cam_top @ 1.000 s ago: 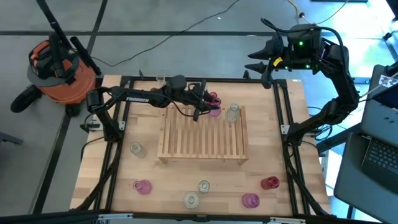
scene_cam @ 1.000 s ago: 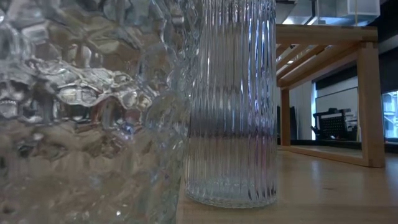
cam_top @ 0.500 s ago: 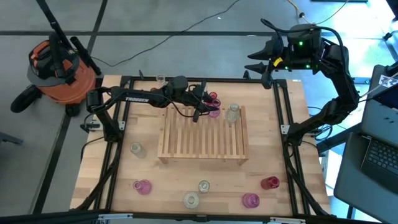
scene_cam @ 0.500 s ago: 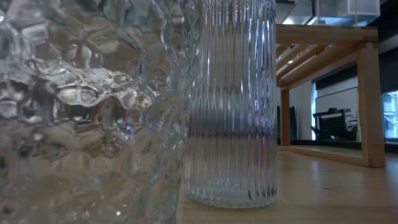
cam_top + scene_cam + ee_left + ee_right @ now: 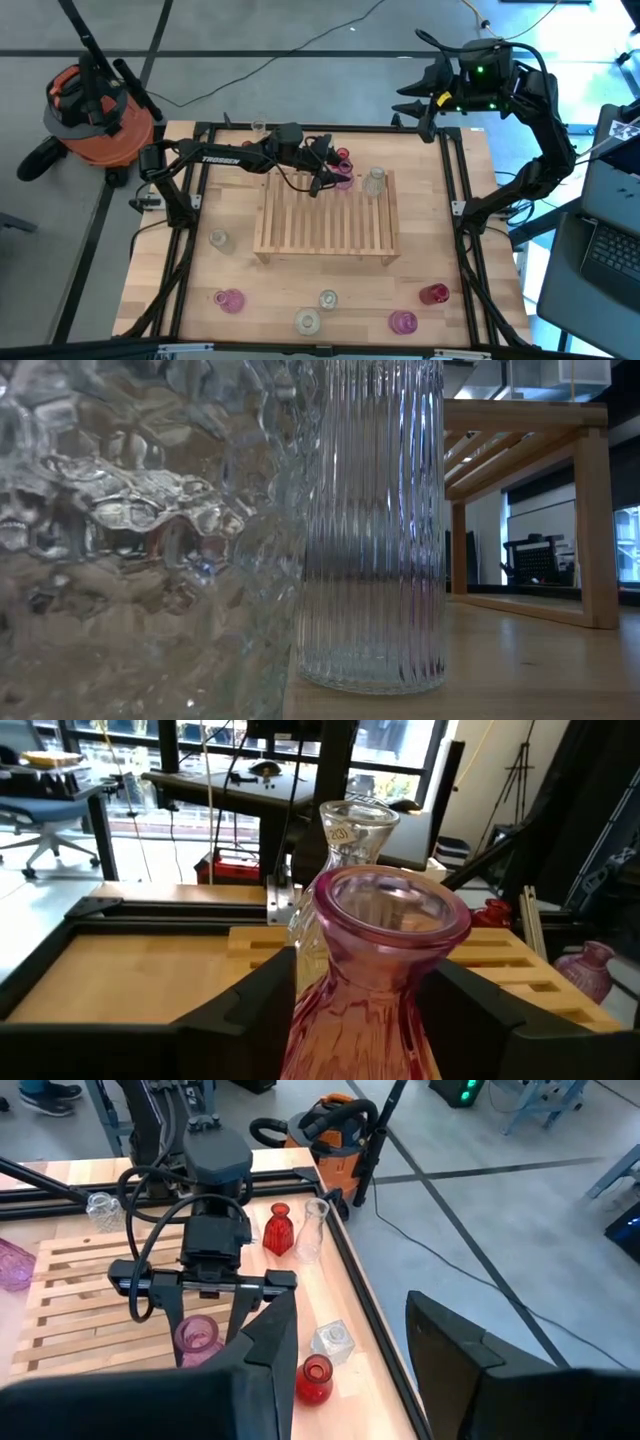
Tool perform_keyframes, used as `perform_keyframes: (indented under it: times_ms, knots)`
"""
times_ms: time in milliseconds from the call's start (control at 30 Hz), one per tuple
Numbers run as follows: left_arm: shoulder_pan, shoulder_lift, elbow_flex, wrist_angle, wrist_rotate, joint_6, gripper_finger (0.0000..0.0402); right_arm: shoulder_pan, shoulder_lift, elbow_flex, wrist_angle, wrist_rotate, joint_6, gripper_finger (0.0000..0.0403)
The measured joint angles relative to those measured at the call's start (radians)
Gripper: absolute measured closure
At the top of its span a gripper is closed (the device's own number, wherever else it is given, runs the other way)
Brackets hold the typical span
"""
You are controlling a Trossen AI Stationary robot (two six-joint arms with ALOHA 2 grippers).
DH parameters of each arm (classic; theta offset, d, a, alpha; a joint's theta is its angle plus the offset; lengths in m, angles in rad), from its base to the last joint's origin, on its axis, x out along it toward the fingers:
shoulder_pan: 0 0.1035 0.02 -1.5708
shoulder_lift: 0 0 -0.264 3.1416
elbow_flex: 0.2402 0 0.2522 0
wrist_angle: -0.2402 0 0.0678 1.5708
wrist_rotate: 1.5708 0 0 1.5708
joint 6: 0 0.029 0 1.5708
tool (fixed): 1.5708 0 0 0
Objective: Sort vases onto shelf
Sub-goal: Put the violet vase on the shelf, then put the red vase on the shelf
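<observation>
High cam straight down, whole table (image 5: 150, 270). Low cam at tabletop level, jammed against clear vases (image 5: 375, 530). Wrist cams + high share shelf (image 5: 325, 215).

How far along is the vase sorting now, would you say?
Done: a clear vase stands on the shelf. In hand: the left gripper is at a pink vase on the shelf's back edge. Left: at least six vases on the table; right gripper waits raised.
</observation>
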Motion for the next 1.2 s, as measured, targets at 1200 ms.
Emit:
perform_keyframes:
  times_ms: [1200]
  knots:
    - [0.207, -0.372, 0.011, -0.348, -0.248, -0.209, 0.0095, 0.000, 0.036, 0.000, 0.005, -0.039, -0.042, 0.0265]
